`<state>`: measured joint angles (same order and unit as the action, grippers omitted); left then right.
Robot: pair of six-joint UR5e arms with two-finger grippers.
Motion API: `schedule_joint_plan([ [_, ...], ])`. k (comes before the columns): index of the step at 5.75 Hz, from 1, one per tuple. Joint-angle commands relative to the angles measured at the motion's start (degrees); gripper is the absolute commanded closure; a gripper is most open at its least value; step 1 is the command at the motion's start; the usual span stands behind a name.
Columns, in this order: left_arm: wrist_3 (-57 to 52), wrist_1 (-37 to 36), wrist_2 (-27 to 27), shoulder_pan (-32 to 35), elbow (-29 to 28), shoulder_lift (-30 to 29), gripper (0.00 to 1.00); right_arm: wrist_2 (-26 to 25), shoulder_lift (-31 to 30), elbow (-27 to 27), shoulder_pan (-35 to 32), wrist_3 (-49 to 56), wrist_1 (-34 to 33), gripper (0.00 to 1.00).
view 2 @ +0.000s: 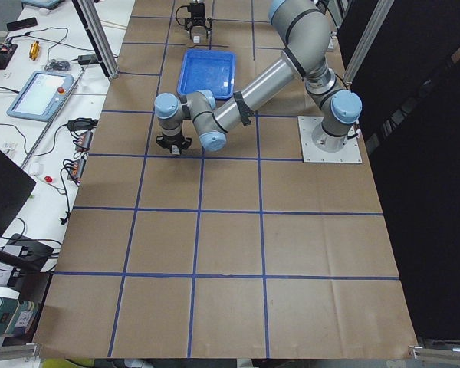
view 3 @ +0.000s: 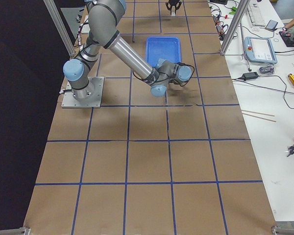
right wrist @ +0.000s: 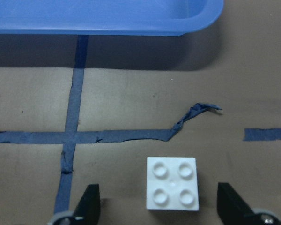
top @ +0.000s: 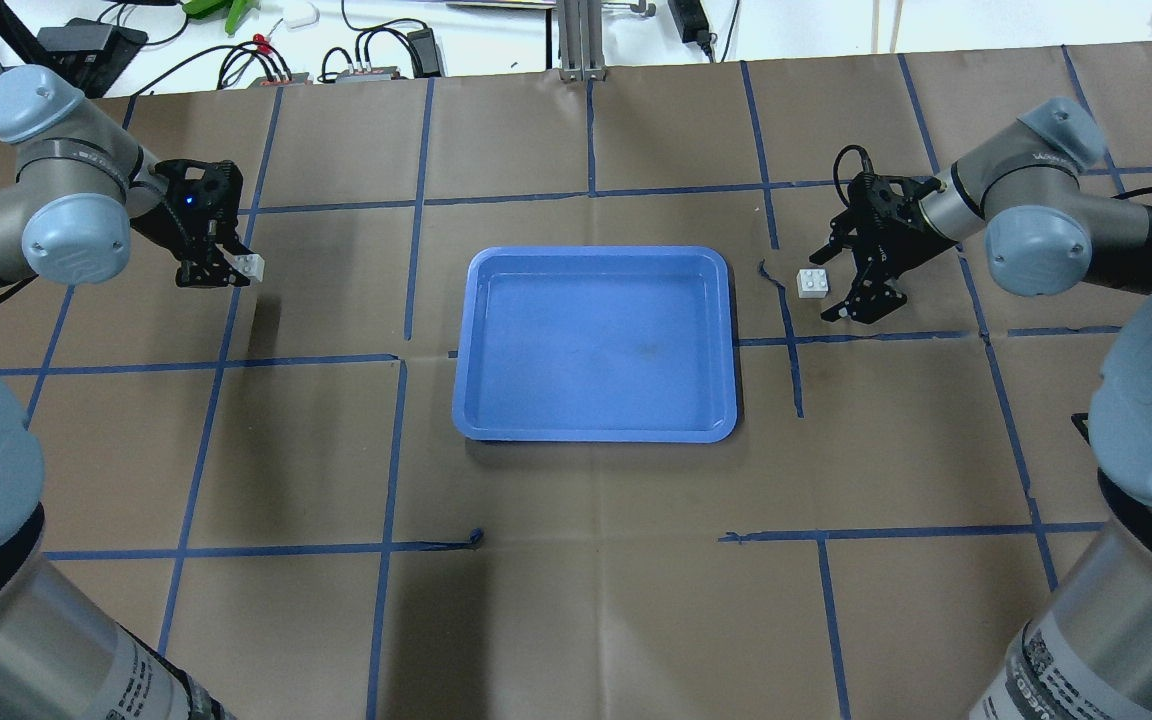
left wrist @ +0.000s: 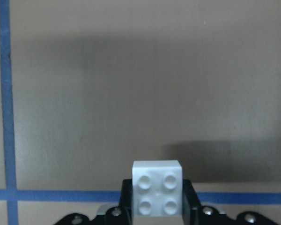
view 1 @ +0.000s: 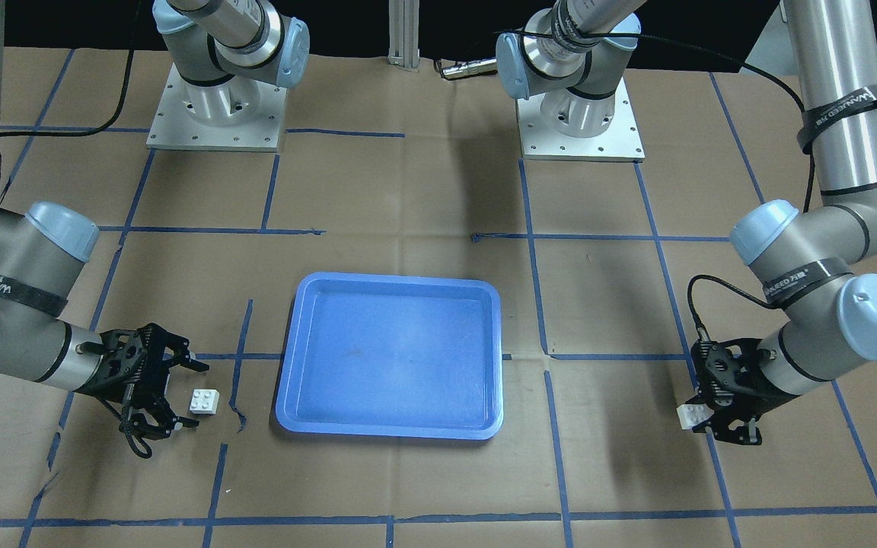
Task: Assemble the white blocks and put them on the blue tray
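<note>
The wrist views give detail that the wide views lack. The left wrist view shows the left pincer (left wrist: 157, 213) closed tight on the first white block (left wrist: 157, 187). The block's four studs face the camera, and its shadow falls on the brown paper of the counter (left wrist: 131, 93).

The right wrist view shows the right pincer (right wrist: 161, 211) wide open and holding nothing. Its two fingers (right wrist: 89, 206) stand on either side of the second white block (right wrist: 172, 183) without touching it. That block sits studs up on the counter, just beside a torn curl of blue tape (right wrist: 192, 115), with the rim of the blue tray (right wrist: 103, 18) beyond.

The overhead view shows the full layout. The blue tray lies at the centre with one block outside it on each side, both well apart from its rim. Each arm is bent at the elbow with its forearm sloping steeply down toward the counter. Each pincer points inward toward the tray.
</note>
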<state>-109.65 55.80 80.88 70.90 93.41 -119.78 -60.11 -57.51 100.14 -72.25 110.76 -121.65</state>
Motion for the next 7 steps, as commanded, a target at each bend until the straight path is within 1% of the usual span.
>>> schedule_joint_plan([
  [1,7.6,3.1,-4.1,8.5,-0.1,2.7,1.00,-0.1,-0.1,-0.1,0.0,0.1,-0.3,0.40],
  [2,9.2,5.0,-4.2,13.3,-0.1,3.9,1.00,-0.1,-0.1,-0.2,0.0,0.1,-0.3,0.54],
  [3,14.9,5.0,-4.2,19.6,0.9,4.0,1.00,-0.4,-0.2,-0.4,0.0,0.0,-0.3,0.66],
  [4,20.3,4.3,-3.9,26.7,1.4,3.7,1.00,-0.7,-0.2,-2.4,0.0,0.0,-0.2,0.78],
  [5,25.7,4.1,-4.1,30.7,1.5,3.4,1.00,-0.8,-0.3,-4.4,0.0,-0.2,0.3,0.84],
  [6,27.9,2.2,-3.7,34.2,1.9,3.4,1.00,-0.8,-1.5,-5.6,0.0,-0.7,0.9,0.86],
  [7,29.0,0.4,-3.3,34.7,2.3,1.8,1.00,-0.6,-5.1,-5.9,0.0,-0.8,1.8,0.89],
])
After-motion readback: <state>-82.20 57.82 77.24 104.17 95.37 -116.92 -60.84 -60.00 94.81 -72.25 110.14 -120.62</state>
